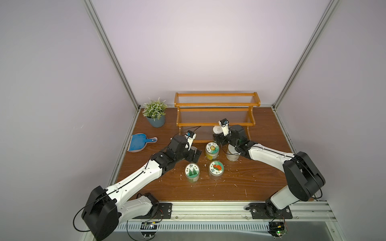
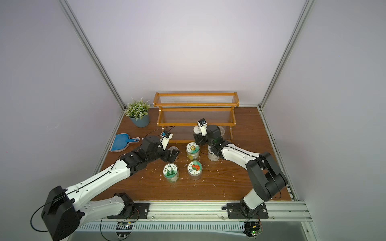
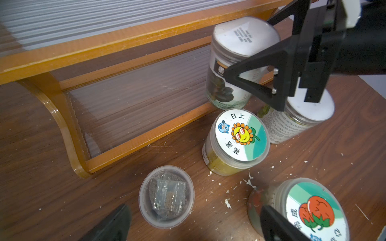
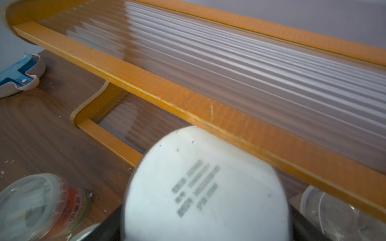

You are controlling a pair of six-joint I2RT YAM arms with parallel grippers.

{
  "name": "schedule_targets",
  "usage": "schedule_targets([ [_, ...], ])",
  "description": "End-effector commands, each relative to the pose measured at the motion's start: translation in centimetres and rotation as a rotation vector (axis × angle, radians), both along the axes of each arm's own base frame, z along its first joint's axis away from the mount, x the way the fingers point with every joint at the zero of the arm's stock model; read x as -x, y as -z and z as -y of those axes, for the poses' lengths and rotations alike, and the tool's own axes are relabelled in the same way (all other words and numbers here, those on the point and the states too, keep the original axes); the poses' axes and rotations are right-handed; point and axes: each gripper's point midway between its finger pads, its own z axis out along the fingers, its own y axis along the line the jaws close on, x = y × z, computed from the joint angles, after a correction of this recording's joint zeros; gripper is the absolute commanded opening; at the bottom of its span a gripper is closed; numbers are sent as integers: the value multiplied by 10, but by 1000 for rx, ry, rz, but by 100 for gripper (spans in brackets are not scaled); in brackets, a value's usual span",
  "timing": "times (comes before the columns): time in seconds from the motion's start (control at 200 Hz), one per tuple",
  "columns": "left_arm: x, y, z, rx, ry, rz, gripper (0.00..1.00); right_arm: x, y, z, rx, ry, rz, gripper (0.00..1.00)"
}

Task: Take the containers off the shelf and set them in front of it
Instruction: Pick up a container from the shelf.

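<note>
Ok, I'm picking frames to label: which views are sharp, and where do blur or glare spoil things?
Right wrist view: the white-lidded jar is out of focus, its print unreadable, and the shelf has glare streaks on its ribbed tier. Left wrist view: sharp on the sunflower jar; both of the left fingers blur at the edge. Both top views: even, soft light, no harsh shadows on the table.

A white-lidded jar (image 4: 206, 187), its print blurred, fills the foreground, seemingly clamped in the right gripper (image 4: 206, 227), close by the shelf (image 4: 188, 104) with its orange rail; a clear tub (image 4: 41, 204) stands nearby.
</note>
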Motion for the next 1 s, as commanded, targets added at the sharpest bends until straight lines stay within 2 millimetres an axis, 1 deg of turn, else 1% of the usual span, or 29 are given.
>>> schedule_targets([
  [0.0,-1,7,-3,-12,-1,-11,100,0,-42,0,-43,-15,99,83],
  [0.12,-1,7,-3,-12,0,-11,100,7,-44,2,-39,-25,85,83],
  [0.33,-1,7,-2,-10,4,-14,100,18,-60,11,-33,-25,106,83],
  [0.525,-1,8,-2,-10,5,-16,100,31,-65,15,-38,-44,95,83],
  [0.61,-1,7,-1,-8,6,-15,100,40,-75,15,-59,-65,99,83],
  [0.716,-1,7,-1,-9,7,-15,100,55,-89,18,-70,-91,93,83],
  [0.826,0,7,-1,-7,8,-16,100,74,-98,24,-73,-121,64,83],
  [0.951,-1,6,-1,-5,8,-15,100,105,-105,27,-95,-184,-8,84],
  [0.991,-1,6,0,-4,8,-16,100,116,-103,27,-104,-205,-38,84],
])
